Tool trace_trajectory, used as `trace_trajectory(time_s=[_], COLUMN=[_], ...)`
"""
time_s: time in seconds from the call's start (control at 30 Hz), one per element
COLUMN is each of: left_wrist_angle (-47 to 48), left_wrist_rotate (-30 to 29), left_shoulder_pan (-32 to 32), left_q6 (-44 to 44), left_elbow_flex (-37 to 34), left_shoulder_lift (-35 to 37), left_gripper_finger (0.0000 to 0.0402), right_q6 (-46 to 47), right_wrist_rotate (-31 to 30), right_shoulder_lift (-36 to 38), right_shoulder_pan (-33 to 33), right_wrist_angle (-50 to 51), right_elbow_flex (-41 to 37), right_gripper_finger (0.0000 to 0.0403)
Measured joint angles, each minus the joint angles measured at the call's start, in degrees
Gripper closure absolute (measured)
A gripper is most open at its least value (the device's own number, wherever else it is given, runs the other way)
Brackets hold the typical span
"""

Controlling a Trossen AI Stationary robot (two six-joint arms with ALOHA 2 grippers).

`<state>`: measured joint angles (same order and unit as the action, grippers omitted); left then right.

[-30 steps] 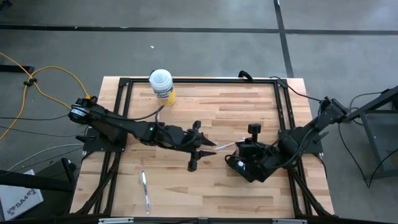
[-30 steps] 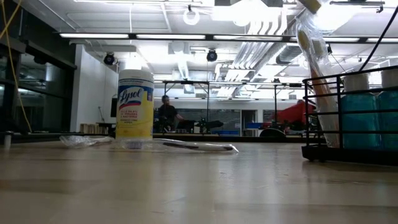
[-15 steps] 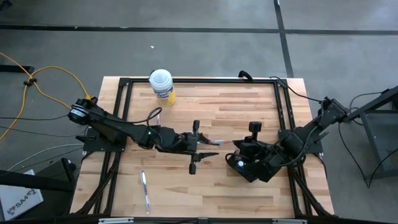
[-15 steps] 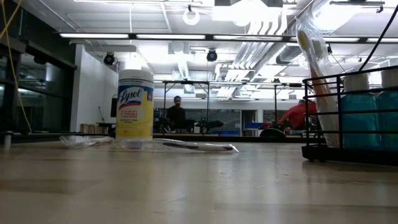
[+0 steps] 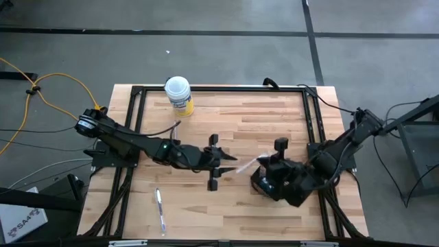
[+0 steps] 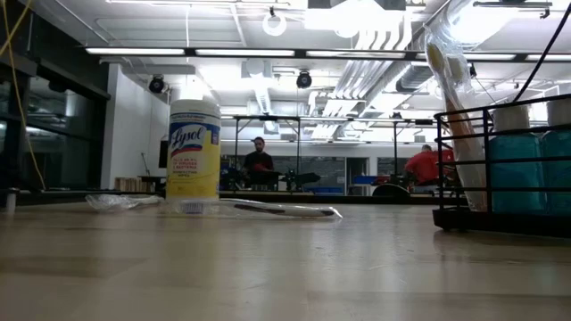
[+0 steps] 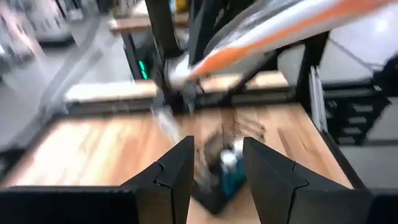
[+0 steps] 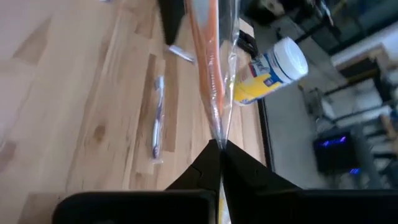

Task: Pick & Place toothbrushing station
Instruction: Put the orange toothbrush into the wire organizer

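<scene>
The toothbrushing station is a black holder on the table at centre right, under my right arm. In the low view it is a black rack with teal bottles and a wrapped brush standing in it. My right gripper is above it, shut on an orange toothbrush in a clear wrapper. My left gripper is open at the table's middle, left of the station. The station shows ahead between its fingers, apart from them. My right gripper pinches the toothbrush's clear wrapper at one end between its two shut fingers. The brush runs on past the fingertips, in line with them. It slants toward the table's left, clear of the table.
A white-lidded, yellow-labelled canister stands at the far edge, left of centre. Another wrapped toothbrush lies near the front left. A black frame runs round the table's edges. People show in the room behind the table.
My right gripper has shifted a little toward the table's right edge with the wrapped toothbrush, whose free end has swung slightly toward the near edge. My left gripper has stayed open and in about the same place.
</scene>
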<state>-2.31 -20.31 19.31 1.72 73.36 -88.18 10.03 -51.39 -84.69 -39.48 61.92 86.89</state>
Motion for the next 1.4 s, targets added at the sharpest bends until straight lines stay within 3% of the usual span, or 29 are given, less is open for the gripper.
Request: trace_trajectory(time_s=[0.17, 0.53, 0.7, 1.17, 1.4], left_wrist_angle=[2.9, -3.7, -4.2, -1.7, -7.4], left_wrist_rotate=[9.7, 30.5, 36.2, 45.1, 51.9], left_shoulder_pan=[1.0, 0.8, -1.9, -10.1, -10.7], left_q6=[6.8, 14.4, 19.6, 27.2, 29.7], left_elbow_flex=[0.0, 0.0, 0.0, -0.1, -0.1], left_shoulder_lift=[0.0, 0.0, 0.0, -1.1, -5.6], left_gripper_finger=[0.0270, 0.0270, 0.0270, 0.0270, 0.0270], right_q6=[-10.7, -35.3, -45.5, -46.7, -47.1], right_wrist_rotate=[-5.1, -26.6, -33.8, -35.7, -35.5], right_shoulder_lift=[-3.9, -11.7, -13.5, -14.2, -14.2], right_shoulder_pan=[-4.0, -7.4, -7.4, -7.9, -7.8], right_wrist_angle=[1.3, 1.7, 1.5, 0.7, 0.1], right_elbow_flex=[0.0, 0.0, 0.0, 0.0, 0.0], right_gripper_finger=[0.0399, 0.0399, 0.0399, 0.0399, 0.0399])
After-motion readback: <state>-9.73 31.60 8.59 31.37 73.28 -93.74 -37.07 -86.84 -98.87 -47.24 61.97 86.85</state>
